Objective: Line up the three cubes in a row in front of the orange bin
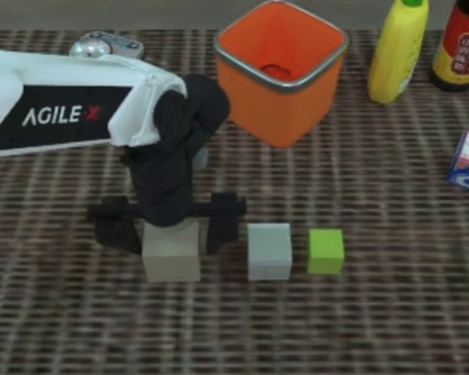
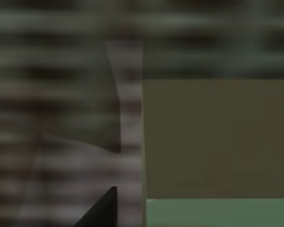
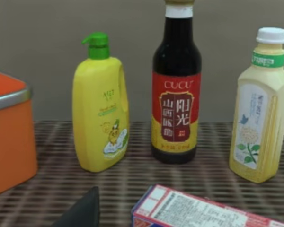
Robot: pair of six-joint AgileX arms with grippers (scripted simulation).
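left end effector (image 1: 170,226): spread wide, fingers either side of the beige cube (image 1: 172,251), not pressing it; looks like a release or alignment step.
beige cube: on the bench (image 1: 375,312), left end of the row.
grey-blue cube (image 1: 269,251): just beside it; lime cube (image 1: 326,251) next, small gaps.
orange bin (image 1: 281,70): behind the row.
right arm: parked out of the top view, finger opening cannot be told.
right wrist view: shows yellow bottle (image 3: 101,109), dark sauce bottle (image 3: 177,85), and alone shows pale bottle (image 3: 260,109).
left wrist view: mostly the beige cube's face close up.
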